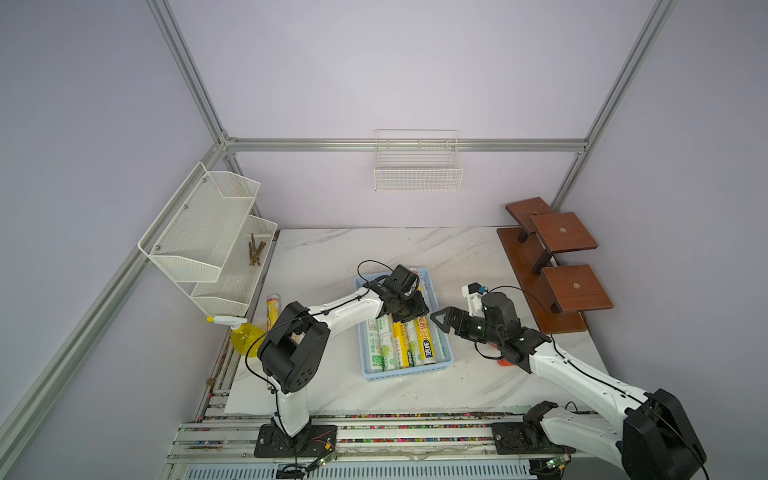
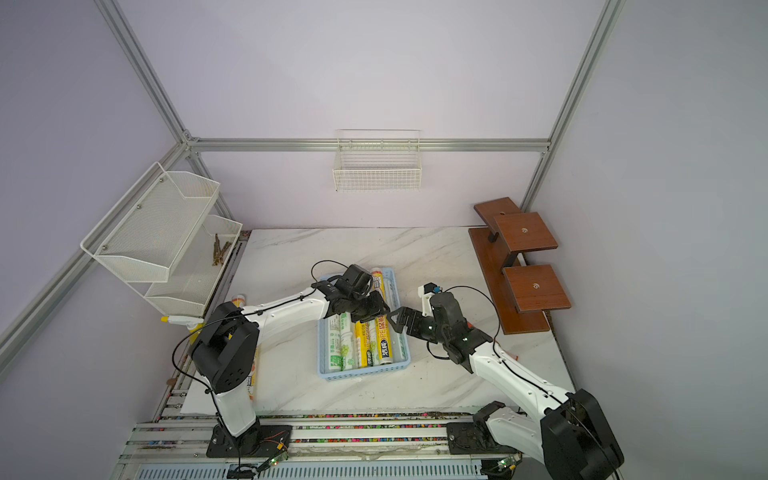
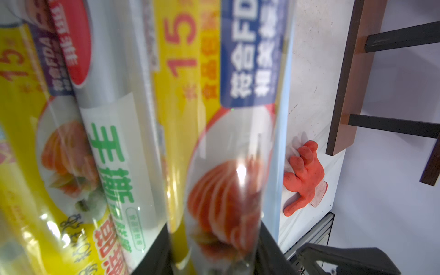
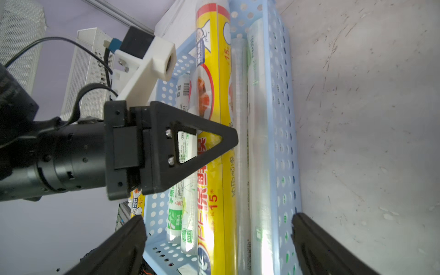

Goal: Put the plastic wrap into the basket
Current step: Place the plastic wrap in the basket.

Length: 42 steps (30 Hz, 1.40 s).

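1 yellow roll [image 3: 221,185] of plastic wrap sits clamped in my left end effector [image 1: 409,311], low over the basket [image 1: 405,371] at mid-surface. It is lined up lengthways with the rolls [image 1: 390,349] lying inside, so I judge it can settle flat among them. My right end effector [image 1: 442,322] hangs empty, jaws spread wide, just beside the basket's right wall, probably keeping clear of the left. 2 stray rolls lie along the surface's left edge, mostly hidden behind the left arm. I cannot count the basket's rolls, because the arm covers their far halves. An orange glove [image 3: 304,176] near the right edge is largely under the right arm in both top views.
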Each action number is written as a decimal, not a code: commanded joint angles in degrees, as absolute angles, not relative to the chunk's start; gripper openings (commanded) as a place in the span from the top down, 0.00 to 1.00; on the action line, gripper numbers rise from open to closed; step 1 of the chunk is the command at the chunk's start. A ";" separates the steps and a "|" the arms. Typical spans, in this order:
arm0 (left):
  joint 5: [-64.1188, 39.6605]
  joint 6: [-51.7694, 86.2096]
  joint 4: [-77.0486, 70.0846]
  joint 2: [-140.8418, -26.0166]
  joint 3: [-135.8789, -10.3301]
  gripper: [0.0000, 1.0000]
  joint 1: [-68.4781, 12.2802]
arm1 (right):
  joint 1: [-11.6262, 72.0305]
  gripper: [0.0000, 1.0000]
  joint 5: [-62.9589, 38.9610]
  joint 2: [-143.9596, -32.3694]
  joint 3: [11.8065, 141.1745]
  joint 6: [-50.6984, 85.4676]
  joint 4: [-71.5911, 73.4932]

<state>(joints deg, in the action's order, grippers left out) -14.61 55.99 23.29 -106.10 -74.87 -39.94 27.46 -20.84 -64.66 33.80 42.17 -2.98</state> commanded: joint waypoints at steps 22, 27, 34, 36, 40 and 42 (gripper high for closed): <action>-13.44 54.69 27.84 -105.75 -79.16 0.48 -40.69 | 27.26 0.00 -14.64 -60.83 33.84 41.31 -4.48; -10.90 53.36 30.66 -101.37 -79.36 0.42 -40.71 | 27.32 0.00 -15.00 -58.97 34.72 41.58 -4.51; 5.44 47.04 39.81 -89.12 -77.71 0.36 -40.36 | 27.27 0.01 -18.01 -54.40 34.55 44.80 2.83; 12.95 46.73 43.42 -84.84 -75.54 0.36 -39.68 | 27.26 0.01 -21.52 -53.80 34.50 45.38 6.90; 20.81 44.67 46.25 -74.61 -67.49 0.35 -35.98 | 27.75 0.01 -27.32 -55.98 35.33 46.93 13.52; 22.01 44.40 47.65 -70.43 -63.68 0.34 -32.91 | 28.78 0.01 -28.05 -58.40 36.90 46.35 13.32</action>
<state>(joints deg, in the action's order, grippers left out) 13.91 46.98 42.28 -74.11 -68.07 -36.07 27.86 -24.03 -56.27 34.74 45.78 8.29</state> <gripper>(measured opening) 0.661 0.994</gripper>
